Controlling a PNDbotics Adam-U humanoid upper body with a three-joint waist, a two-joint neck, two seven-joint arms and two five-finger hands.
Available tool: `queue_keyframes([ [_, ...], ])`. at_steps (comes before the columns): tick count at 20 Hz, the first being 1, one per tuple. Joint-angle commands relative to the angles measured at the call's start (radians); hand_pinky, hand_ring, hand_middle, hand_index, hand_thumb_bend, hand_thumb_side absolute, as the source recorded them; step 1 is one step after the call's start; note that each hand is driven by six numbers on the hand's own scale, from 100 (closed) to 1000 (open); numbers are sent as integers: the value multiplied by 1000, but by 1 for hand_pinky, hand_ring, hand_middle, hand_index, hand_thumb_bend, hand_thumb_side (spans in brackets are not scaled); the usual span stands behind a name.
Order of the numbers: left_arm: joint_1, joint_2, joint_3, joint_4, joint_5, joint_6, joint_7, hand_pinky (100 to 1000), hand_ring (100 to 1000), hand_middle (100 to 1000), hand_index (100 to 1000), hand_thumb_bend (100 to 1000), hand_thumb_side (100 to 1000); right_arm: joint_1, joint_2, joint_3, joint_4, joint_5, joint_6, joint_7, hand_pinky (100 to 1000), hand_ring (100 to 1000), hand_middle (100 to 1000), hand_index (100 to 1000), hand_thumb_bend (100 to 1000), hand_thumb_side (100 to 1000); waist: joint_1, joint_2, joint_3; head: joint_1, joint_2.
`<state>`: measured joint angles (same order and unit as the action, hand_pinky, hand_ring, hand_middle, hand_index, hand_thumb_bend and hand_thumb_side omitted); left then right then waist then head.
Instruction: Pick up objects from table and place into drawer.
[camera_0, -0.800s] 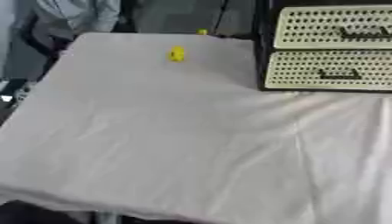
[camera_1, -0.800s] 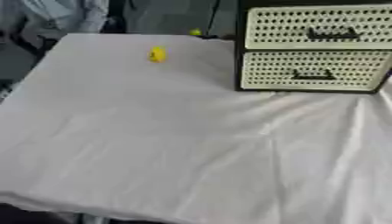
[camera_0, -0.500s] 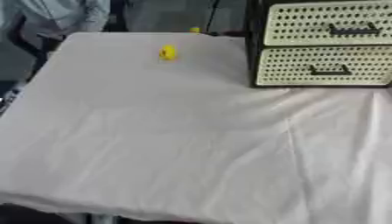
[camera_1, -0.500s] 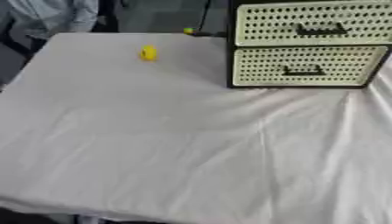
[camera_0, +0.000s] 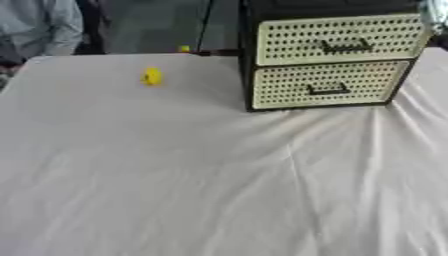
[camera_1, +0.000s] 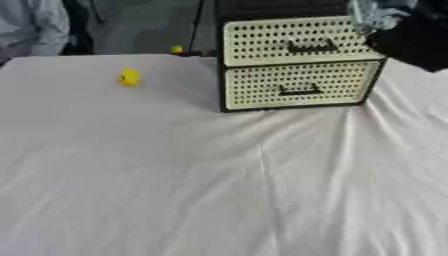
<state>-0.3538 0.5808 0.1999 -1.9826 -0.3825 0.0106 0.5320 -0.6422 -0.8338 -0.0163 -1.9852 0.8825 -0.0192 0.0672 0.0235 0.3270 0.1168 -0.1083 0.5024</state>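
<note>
A small yellow thing is sitting alone on the far left of the white-covered tabletop, well apart from the drawer unit, which is standing at the far right with both its upper drawer and lower drawer looking closed. The yellow thing is too small to show a long axis; it is reading as a rounded blob. At the upper right corner of the right eye view a dark shape, probably the right arm, is coming in beside the unit, with something pale blue-grey at its end; I cannot tell whether that is the right hand or how its fingers are standing. The left hand is not showing at all. Judging by this, the yellow thing is lying far across to the left of that arm, so the left side would be the nearer reach, and a drawer would need opening first
</note>
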Motion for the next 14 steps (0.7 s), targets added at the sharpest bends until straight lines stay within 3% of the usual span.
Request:
queue_keyframes([
  [1,-16,20,1,-17,9,-5,-8,318,350,632,972,135,1000,-20,-38,9,-15,-1,-10,48,100,100,206,752,100,768,0,-16,0,-8,-22],
  [3,-17,19,0,-17,12,-5,-14,322,353,634,972,128,1000,-31,-39,23,-15,-10,-17,93,100,100,207,763,100,564,1,-16,0,-9,-24],
  [4,-17,19,-1,-17,14,-4,-16,324,355,634,971,124,1000,-37,-40,30,-15,-15,-19,117,100,100,206,765,100,421,1,-17,0,-10,-25],
  [7,-19,18,-3,-17,20,-4,-23,329,359,634,969,116,1000,-55,-42,55,-15,-31,-21,195,100,100,201,770,100,203,0,-19,0,-11,-26],
  [14,-34,9,-13,-17,30,-6,-39,332,362,634,966,100,1000,-89,-49,116,-15,-44,-20,332,100,100,171,777,100,181,1,-21,-2,-2,-22],
])
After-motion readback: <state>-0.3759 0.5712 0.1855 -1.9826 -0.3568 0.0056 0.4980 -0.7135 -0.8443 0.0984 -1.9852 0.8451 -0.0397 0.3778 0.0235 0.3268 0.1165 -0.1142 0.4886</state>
